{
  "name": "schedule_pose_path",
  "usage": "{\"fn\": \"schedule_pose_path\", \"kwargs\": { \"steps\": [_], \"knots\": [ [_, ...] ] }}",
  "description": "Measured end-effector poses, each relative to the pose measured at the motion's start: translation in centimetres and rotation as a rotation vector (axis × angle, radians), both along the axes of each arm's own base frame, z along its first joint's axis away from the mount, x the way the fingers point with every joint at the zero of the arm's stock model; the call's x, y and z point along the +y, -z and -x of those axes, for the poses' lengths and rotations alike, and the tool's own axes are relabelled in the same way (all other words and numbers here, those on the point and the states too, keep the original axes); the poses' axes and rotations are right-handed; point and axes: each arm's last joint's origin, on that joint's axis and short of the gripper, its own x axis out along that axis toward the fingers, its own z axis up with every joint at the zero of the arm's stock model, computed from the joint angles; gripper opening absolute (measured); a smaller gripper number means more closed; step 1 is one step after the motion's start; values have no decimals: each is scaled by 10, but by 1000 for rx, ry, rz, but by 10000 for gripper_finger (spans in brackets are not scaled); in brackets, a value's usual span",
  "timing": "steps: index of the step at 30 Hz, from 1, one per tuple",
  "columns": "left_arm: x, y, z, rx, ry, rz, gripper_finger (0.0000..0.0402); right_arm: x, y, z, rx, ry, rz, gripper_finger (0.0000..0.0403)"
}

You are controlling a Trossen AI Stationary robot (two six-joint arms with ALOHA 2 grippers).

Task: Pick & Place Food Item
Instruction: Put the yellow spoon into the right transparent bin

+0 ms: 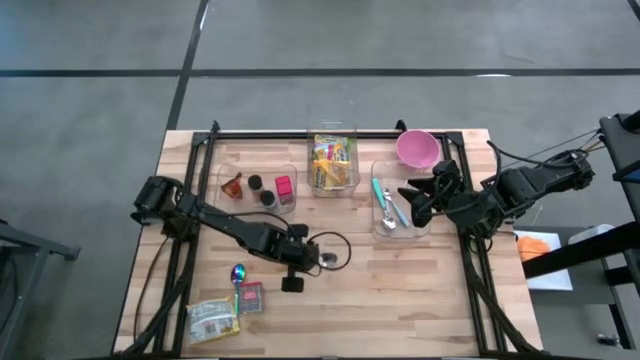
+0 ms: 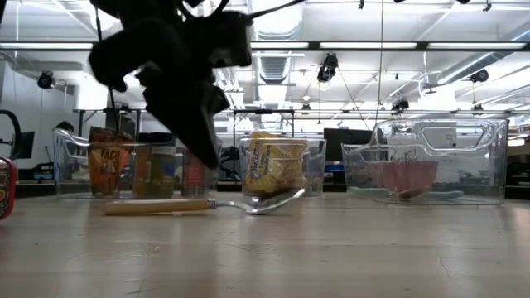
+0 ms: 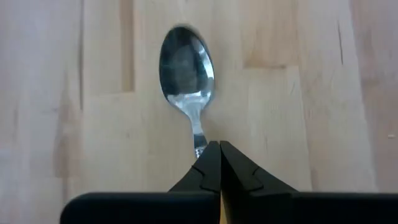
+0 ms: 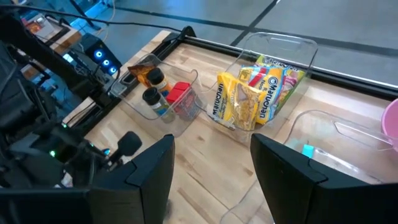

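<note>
A metal spoon [image 3: 186, 62] with a pale handle [image 2: 157, 207] lies flat on the wooden table [image 1: 420, 290], near its middle. My left gripper [image 3: 219, 149] is shut and points steeply down over the spoon's neck. In the low view its fingertips [image 2: 209, 161] hang a little above the spoon [image 2: 265, 203] without touching it. Two food packets [image 1: 213, 318] [image 1: 250, 297] lie near the table's front left corner. My right gripper [image 4: 211, 180] is open and holds nothing, raised over the right-hand clear bin [image 1: 400, 210].
Three clear bins stand along the far side: one with bottles and a red jar [image 1: 262, 187], one with yellow snack packs [image 4: 249, 93], one with utensils [image 1: 392, 205]. A pink bowl [image 1: 417, 148] sits at the far right. A coloured spoon [image 1: 238, 272] lies by the packets.
</note>
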Motion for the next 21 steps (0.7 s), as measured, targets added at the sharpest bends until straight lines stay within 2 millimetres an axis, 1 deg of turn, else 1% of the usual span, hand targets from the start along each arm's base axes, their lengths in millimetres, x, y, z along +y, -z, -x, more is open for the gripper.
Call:
{"fn": "schedule_pose_path", "kwargs": {
  "steps": [2,8,11,14,17,21],
  "knots": [
    [3,-3,0,-1,-20,6,1,0,0,0,0,0,0,208],
    [12,-2,1,28,-97,26,0,0,0,0,3,-3,4,208],
    [15,-2,0,31,-117,40,11,0,0,0,4,-5,2,208],
    [18,-1,0,48,-137,72,43,4,5,0,15,-18,-1,208],
    [18,-1,0,59,-106,97,86,8,12,1,31,-34,-7,208],
    [18,6,3,52,-79,95,142,13,17,2,34,-43,-17,208]
  ]
}}
